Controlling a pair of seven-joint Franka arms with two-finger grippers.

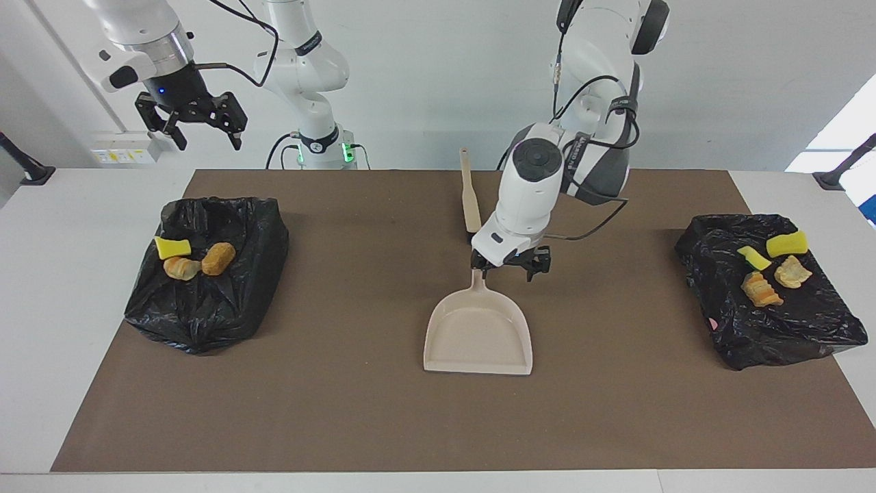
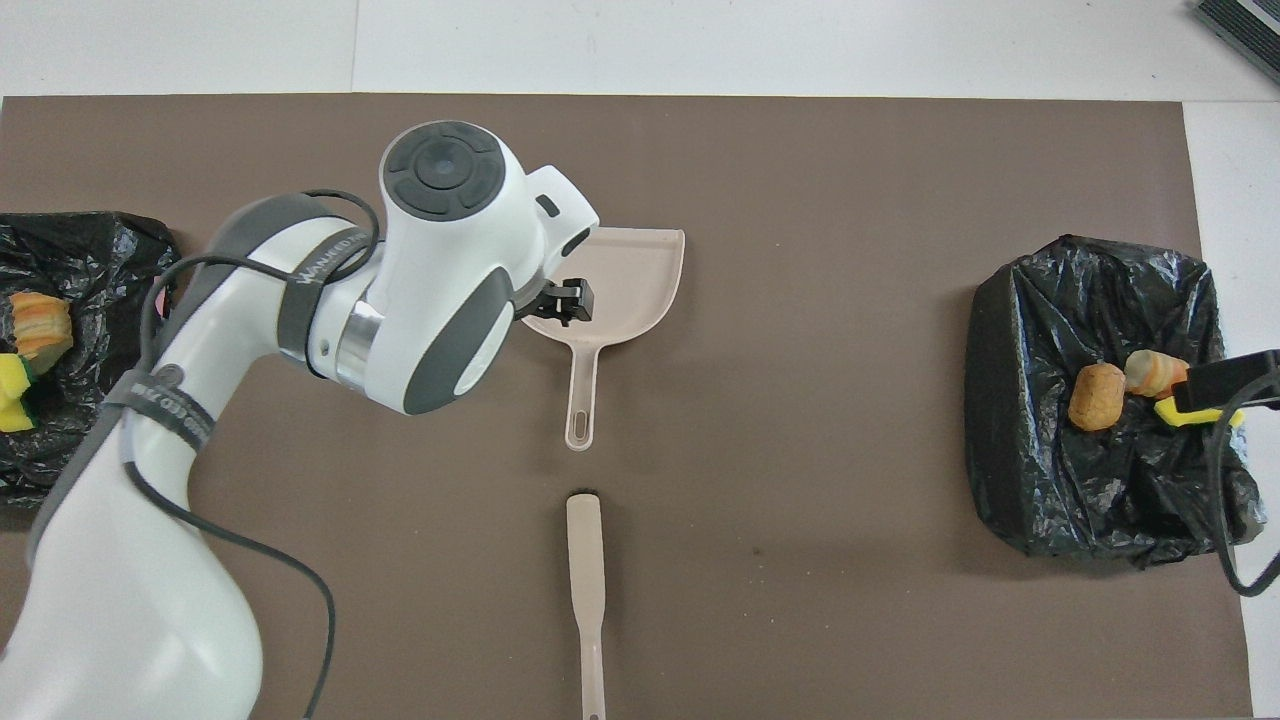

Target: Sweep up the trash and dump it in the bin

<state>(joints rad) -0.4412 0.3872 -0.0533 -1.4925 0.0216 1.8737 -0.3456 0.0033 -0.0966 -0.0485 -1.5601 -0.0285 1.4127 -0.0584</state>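
Note:
The trash lies in two black-bagged bins. The bin at the right arm's end (image 1: 205, 301) (image 2: 1090, 500) holds a yellow sponge piece (image 1: 171, 246), a beige chunk (image 1: 181, 268) (image 2: 1150, 372) and the golden-brown lump (image 1: 218, 258) (image 2: 1096, 396). The bin at the left arm's end (image 1: 773, 329) (image 2: 90, 260) holds sponge pieces (image 1: 787, 243) (image 2: 15, 385) and lumpy chunks (image 1: 792, 272) (image 2: 42, 320). The beige dustpan (image 1: 479, 332) (image 2: 625, 270) lies flat mid-table, pan empty. My left gripper (image 1: 510, 267) is open, raised over the table near the dustpan. My right gripper (image 1: 194, 130) is open and raised at the right arm's end.
The brush (image 1: 470, 198) (image 2: 587, 580) lies on the brown mat (image 1: 342, 383), nearer to the robots than the dustpan and in line with its handle. The left arm's cable (image 1: 595, 226) hangs over the mat beside the gripper.

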